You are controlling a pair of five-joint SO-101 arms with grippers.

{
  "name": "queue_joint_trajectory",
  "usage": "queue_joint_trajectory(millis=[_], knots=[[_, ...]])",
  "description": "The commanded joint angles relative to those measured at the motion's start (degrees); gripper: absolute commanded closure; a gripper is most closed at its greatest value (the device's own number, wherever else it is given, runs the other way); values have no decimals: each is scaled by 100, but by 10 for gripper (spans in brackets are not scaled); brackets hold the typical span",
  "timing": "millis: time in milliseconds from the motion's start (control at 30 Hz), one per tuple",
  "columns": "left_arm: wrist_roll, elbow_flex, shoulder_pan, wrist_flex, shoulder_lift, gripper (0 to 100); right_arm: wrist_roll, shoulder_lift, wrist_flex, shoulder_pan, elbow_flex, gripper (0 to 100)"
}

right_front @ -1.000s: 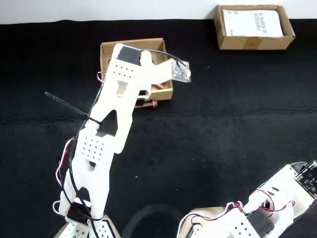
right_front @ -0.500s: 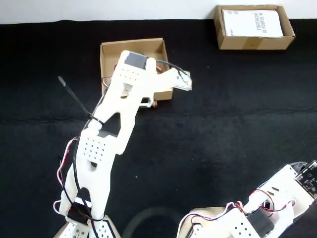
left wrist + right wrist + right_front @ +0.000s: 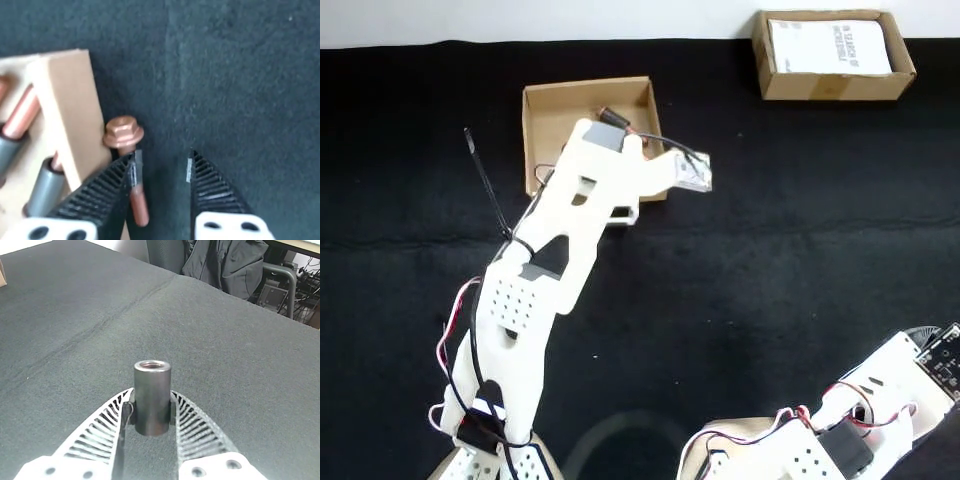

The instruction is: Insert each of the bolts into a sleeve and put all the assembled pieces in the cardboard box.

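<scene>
One loose bolt [image 3: 123, 133] beside the cardboard box [image 3: 65, 102] wall: left gripper [image 3: 161, 162], jaws apart, should centre on its shank clear of cardboard; right gripper [image 3: 151, 410] clamps sleeve [image 3: 152, 382] upright.

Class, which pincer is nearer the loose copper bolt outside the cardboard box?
Left. The left pincer hangs open right at the bolt; the right pincer grips a sleeve over the table, far off.
</scene>
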Motion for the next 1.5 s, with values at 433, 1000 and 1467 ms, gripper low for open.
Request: queue_joint_trajectory(millis=[433,1000,1467], knots=[[273,-1095,-4,475,-127,832,325,-189,-136,-127,734,991],[308,-1464,-215,105,1095,835,352,-189,-136,-127,716,991],[888,-3213,-303,879,1226,836,352,-189,-136,-127,743,991]])
